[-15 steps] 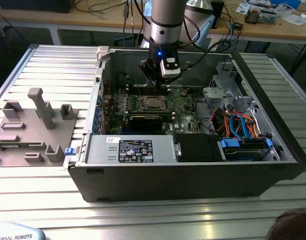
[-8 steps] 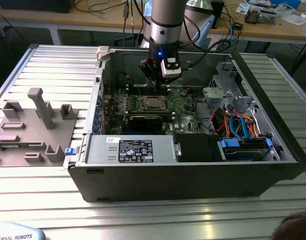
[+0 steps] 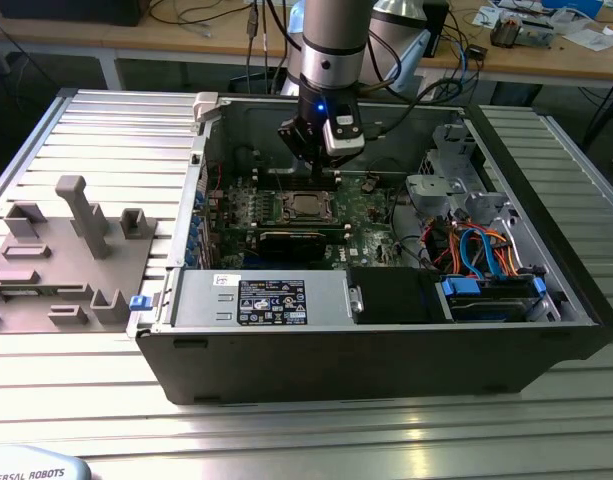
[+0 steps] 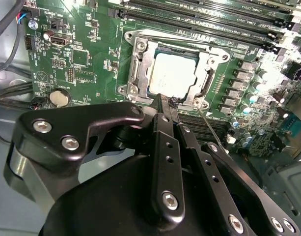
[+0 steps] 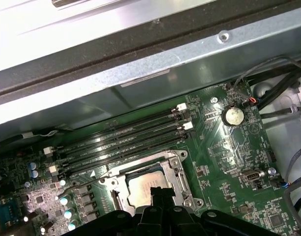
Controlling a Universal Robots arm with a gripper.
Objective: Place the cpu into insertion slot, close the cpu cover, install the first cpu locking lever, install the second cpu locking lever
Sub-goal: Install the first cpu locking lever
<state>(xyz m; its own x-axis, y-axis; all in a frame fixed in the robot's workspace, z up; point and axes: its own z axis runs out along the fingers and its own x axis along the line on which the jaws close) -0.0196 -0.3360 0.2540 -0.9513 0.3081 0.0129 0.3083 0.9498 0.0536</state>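
The silver-topped cpu lies in the insertion slot on the green motherboard. The cpu cover, a silver frame, lies flat around the chip. From one corner of the socket a thin locking lever juts out at a slant, unlatched. My gripper is shut with nothing between its fingers, its tip just off the cover's edge near that corner. In the first wrist view the cpu and cover sit just past the gripper. In the exterior view the gripper hangs over the cpu.
Long black memory slots run beside the socket. The open computer case walls in the board, with a power supply along the near side and drive cables at the exterior view's right. A grey fixture lies outside, at that view's left.
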